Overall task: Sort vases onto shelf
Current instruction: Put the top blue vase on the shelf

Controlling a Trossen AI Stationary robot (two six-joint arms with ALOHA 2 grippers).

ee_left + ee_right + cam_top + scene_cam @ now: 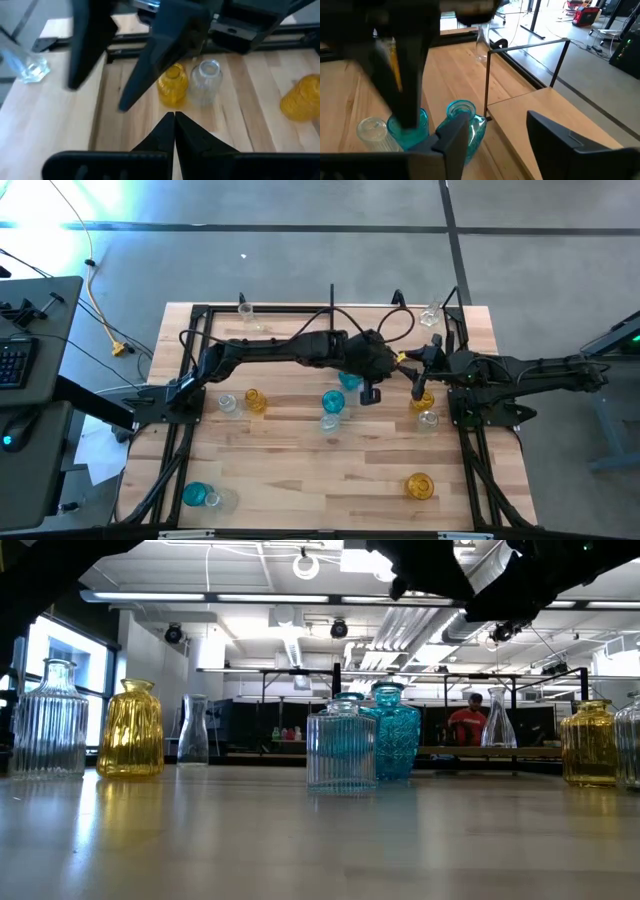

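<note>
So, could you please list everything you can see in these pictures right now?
Teal vases: three, teal; two mid-table, one at the high view's lower left.
Amber vases: three, amber; left of centre, right of centre, lower right.
Clear vases: about six, clear; two at the far corners, the others beside coloured ones.
Shelf: one, light wood with black frame; seen in the right wrist view.
Table: one, light wood.
Keyboard: one, dark; off the table's left.
Person: one, red top; in the room behind.
Left gripper: shut, empty, mid-table.
Right gripper: open, high above the table, beside the left gripper.
</note>
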